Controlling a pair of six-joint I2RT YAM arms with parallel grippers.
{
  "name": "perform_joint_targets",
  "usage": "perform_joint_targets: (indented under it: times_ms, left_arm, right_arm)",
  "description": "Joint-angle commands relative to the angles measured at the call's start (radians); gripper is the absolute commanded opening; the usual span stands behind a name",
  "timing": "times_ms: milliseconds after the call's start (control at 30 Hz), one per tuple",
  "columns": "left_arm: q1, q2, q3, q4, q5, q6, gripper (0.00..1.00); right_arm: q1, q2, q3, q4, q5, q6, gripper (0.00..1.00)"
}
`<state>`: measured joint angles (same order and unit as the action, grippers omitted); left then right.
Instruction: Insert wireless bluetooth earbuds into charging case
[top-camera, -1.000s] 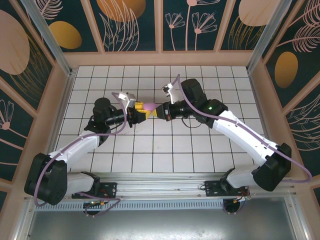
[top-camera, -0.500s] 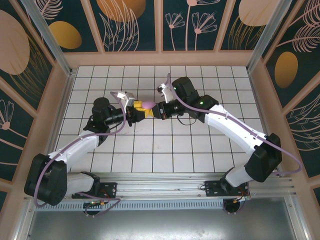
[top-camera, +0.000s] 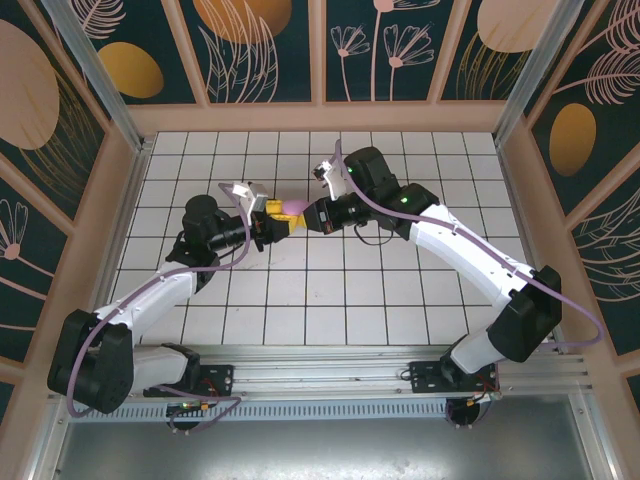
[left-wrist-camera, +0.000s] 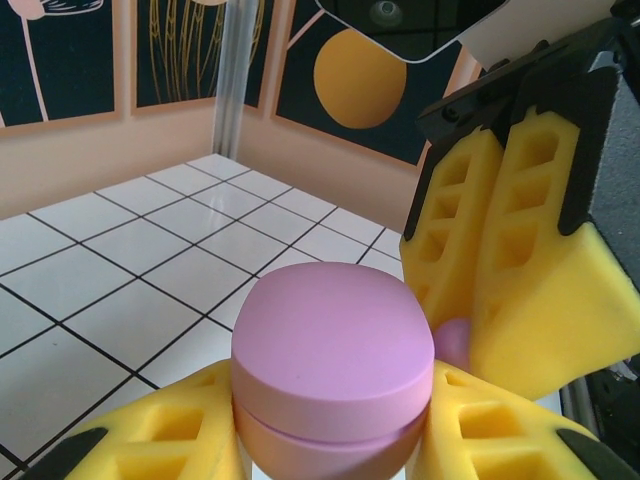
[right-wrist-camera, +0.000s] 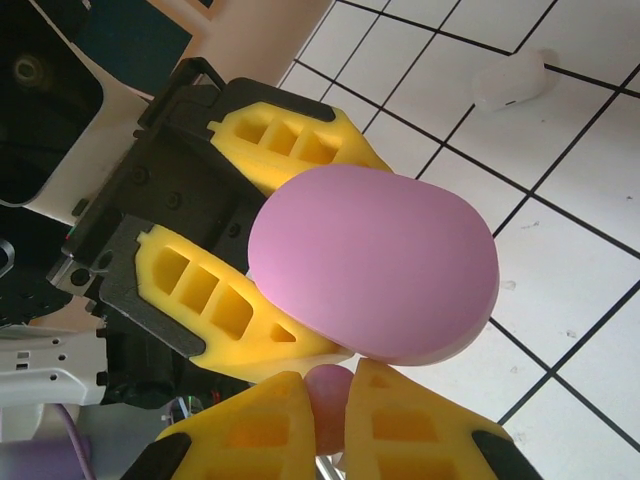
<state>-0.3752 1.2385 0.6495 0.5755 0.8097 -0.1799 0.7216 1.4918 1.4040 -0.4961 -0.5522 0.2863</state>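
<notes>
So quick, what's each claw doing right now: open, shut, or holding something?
Left gripper: closed around the pink case.
Right gripper: closed, pinching a small pink earbud at its fingertips.

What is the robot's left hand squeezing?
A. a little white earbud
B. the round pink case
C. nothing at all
B: the left hand has its yellow fingers pressed on both sides of the round pink case.
</notes>
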Motion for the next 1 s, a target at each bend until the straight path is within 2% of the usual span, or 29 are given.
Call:
perform_joint_targets:
  times_ms: [0, 633, 967]
  left_arm:
    - [-0.014, -0.022, 0.019, -0.051, 0.067, 0.027, 0.00]
    - [-0.014, -0.034, 0.018, -0.046, 0.071, 0.022, 0.00]
    - [-0.014, -0.046, -0.025, 0.122, 0.127, -0.036, 0.00]
  right_arm:
    - [-0.027, -0.004, 0.035, 0.091, 0.013, -0.025, 0.02]
    - [-0.051, 0.011, -0.022, 0.119, -0.054, -0.029, 0.02]
    - [-0.037, 0.003, -0.049, 0.134, -0.052, -0.030, 0.03]
